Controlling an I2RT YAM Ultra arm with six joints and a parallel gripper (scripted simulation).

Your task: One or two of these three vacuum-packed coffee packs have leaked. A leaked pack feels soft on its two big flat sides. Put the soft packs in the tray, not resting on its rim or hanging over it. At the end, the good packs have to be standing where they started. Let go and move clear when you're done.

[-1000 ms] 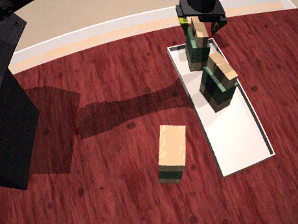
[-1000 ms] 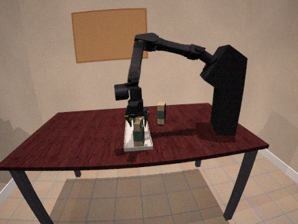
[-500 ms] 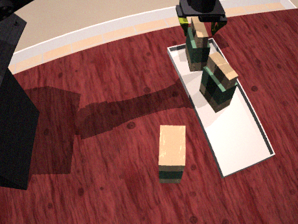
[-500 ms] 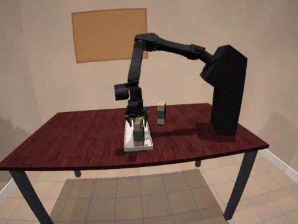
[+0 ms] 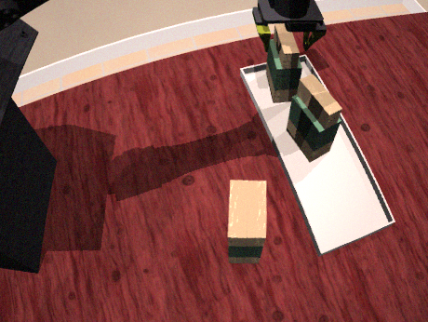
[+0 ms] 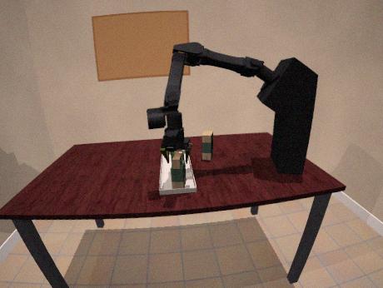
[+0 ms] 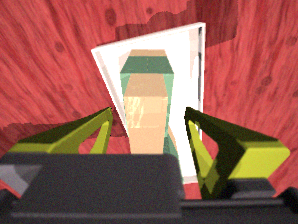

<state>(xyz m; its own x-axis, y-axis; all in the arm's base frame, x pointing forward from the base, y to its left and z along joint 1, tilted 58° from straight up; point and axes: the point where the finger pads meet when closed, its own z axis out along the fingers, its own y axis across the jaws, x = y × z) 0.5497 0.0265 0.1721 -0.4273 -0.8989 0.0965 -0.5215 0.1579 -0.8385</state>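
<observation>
Two coffee packs stand inside the white tray (image 5: 321, 158). One pack (image 5: 284, 65) stands at the tray's far end, and the other pack (image 5: 314, 118) stands near its middle. A third pack (image 5: 247, 221) stands alone on the table, left of the tray. My gripper (image 5: 287, 39) is open, with its fingers on either side of the top of the far pack and a gap on each side. In the wrist view the pack (image 7: 147, 117) stands between the yellow fingers without touching them.
The arm's black base (image 6: 291, 116) stands at the table's left end. The table's curved edge runs close behind the tray's far end. The tray's near half holds nothing.
</observation>
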